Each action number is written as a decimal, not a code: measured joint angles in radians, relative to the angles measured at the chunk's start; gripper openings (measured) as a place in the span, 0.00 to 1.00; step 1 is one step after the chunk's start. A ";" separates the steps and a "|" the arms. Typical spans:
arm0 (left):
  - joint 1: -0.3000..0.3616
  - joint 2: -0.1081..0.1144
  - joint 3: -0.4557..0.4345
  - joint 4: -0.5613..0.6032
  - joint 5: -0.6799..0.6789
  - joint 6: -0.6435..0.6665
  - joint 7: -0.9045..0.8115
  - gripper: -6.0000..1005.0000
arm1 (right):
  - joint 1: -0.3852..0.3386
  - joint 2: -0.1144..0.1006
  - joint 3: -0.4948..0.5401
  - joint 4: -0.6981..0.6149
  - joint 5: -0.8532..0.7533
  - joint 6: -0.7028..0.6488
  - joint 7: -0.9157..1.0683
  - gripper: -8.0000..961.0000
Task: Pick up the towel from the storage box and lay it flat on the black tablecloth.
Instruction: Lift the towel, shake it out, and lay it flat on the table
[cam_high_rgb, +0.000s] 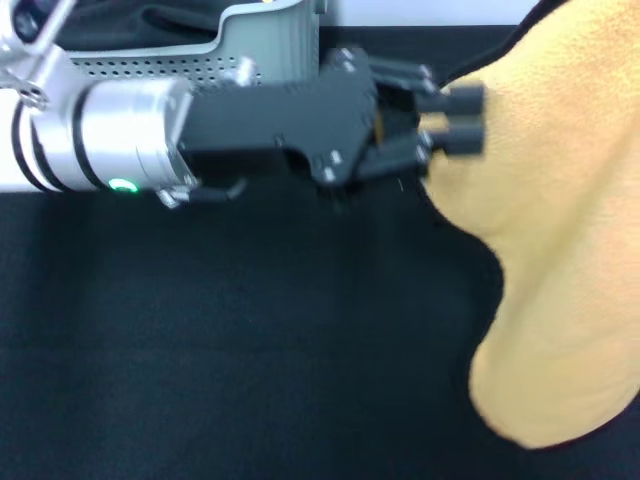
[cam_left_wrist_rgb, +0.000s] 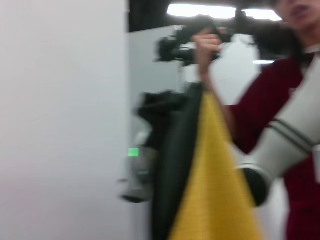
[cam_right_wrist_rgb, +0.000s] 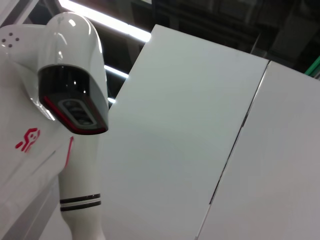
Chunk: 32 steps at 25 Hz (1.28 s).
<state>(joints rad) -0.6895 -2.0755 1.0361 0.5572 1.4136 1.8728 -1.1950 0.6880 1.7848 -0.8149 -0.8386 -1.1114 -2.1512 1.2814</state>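
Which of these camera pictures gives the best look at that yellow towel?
The head view: the towel fills its right side, hanging above the black tablecloth, with the left gripper at its edge. The left wrist view shows only a narrow hanging strip of it. The right wrist view shows none of it.

Even overhead light fell on the large matte black tablecloth (cam_high_rgb: 250, 350), which swallowed it without glare. The silver-cuffed left gripper (cam_high_rgb: 450, 120) and the hanging yellow-orange terry towel (cam_high_rgb: 560, 250) were smeared by motion blur. The left wrist view was soft throughout, its ceiling light strip (cam_left_wrist_rgb: 200, 10) blown out. The right wrist view was crisp, its glossy white robot head (cam_right_wrist_rgb: 70, 75) carrying bright highlights.
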 joint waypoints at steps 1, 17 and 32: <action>0.006 0.005 -0.026 0.001 0.002 -0.020 0.000 0.27 | -0.002 -0.001 -0.003 -0.004 0.000 -0.001 0.002 0.01; -0.062 -0.020 -0.059 -0.064 0.038 -0.179 0.040 0.27 | 0.003 0.002 -0.060 -0.030 0.036 -0.002 0.002 0.01; -0.054 0.021 0.045 -0.046 0.042 0.125 -0.052 0.27 | -0.039 -0.014 -0.015 -0.014 0.066 0.000 -0.006 0.01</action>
<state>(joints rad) -0.7436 -2.0543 1.0811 0.5110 1.4555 1.9976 -1.2471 0.6492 1.7704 -0.8297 -0.8527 -1.0454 -2.1510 1.2752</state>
